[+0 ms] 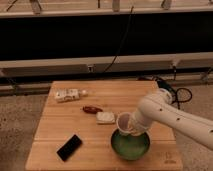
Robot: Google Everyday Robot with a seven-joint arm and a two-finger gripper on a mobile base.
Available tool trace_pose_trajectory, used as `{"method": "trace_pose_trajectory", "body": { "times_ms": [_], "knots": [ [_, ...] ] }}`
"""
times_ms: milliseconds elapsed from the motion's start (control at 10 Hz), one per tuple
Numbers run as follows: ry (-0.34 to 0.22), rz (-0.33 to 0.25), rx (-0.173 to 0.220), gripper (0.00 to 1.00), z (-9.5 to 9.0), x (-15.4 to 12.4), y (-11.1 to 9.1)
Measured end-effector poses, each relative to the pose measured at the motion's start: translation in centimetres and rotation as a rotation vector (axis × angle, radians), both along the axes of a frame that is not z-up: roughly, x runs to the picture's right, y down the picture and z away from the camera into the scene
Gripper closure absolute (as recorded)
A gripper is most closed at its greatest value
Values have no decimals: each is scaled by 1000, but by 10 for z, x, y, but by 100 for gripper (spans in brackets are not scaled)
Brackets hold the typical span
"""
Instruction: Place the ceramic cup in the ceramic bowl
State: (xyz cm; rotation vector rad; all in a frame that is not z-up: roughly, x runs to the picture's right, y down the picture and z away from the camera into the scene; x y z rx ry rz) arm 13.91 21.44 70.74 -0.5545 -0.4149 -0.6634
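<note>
The tool point(133, 128) is gripping the ceramic cup point(124, 122) by its side and is holding it tipped, mouth facing the camera's left, just above the far rim of the ceramic bowl point(130, 145), which is sitting near the front edge of the worktop point(60, 135). In my judgement the transport step is nearing its end and the placing step is in hand: the next move is calling for a short lowering toward the bowl's centre, ideally with the cup righted, before the grip is released, so that ceramic is not dropping onto ceramic.
</note>
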Motion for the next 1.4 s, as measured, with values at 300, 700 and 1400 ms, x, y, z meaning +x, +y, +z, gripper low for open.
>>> {"method": "trace_pose_trajectory", "body": {
  "times_ms": [300, 700, 1400],
  "knots": [
    [-6, -4, 1, 98, -2, 0, -1],
    [-12, -12, 2, 98, -4, 0, -1],
    [-18, -23, 5, 98, -6, 0, 1]
  ]
}}
